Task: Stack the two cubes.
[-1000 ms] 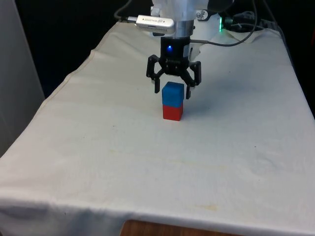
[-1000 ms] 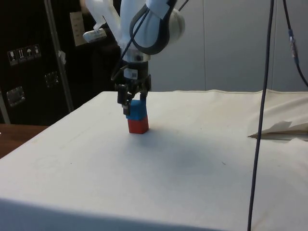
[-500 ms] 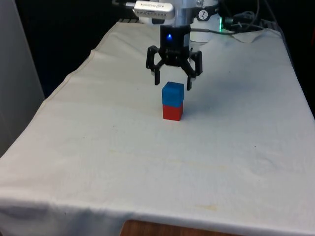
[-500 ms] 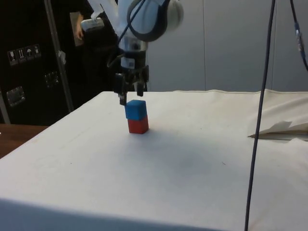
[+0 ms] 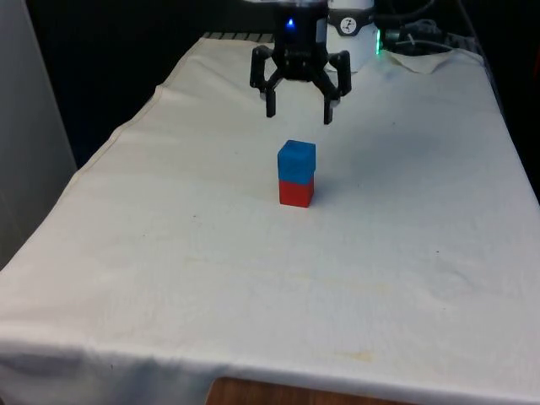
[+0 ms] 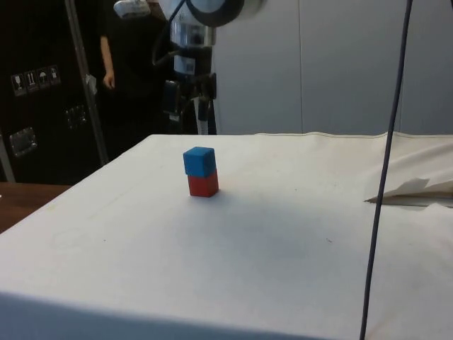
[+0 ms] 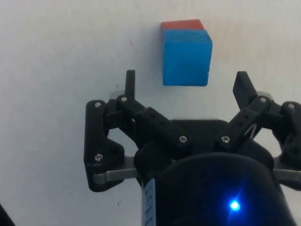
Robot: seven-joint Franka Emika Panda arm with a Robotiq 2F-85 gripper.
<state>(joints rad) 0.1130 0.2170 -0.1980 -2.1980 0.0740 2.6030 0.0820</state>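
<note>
A blue cube [image 5: 296, 159] rests squarely on top of a red cube [image 5: 296, 191] near the middle of the white cloth. From the side, the blue cube [image 6: 199, 161] and red cube [image 6: 203, 185] form a small upright stack. My gripper [image 5: 299, 116] hangs open well above the stack and a little behind it, holding nothing. In the side view the gripper [image 6: 191, 124] is clear of the cubes. The wrist view looks down past the gripper [image 7: 187, 81] onto the blue cube [image 7: 186, 57], with a sliver of the red cube [image 7: 182, 24] beyond it.
A person [image 6: 117, 64] in dark clothes stands behind the table by the cabinets. A dark cable [image 6: 386, 170] hangs down at the side view's right, beside a fold of cloth [image 6: 414, 190]. Cables [image 5: 413, 42] lie at the table's far end.
The open gripper has risen from around the blue cube to well above the stack. Both cubes have stayed put.
</note>
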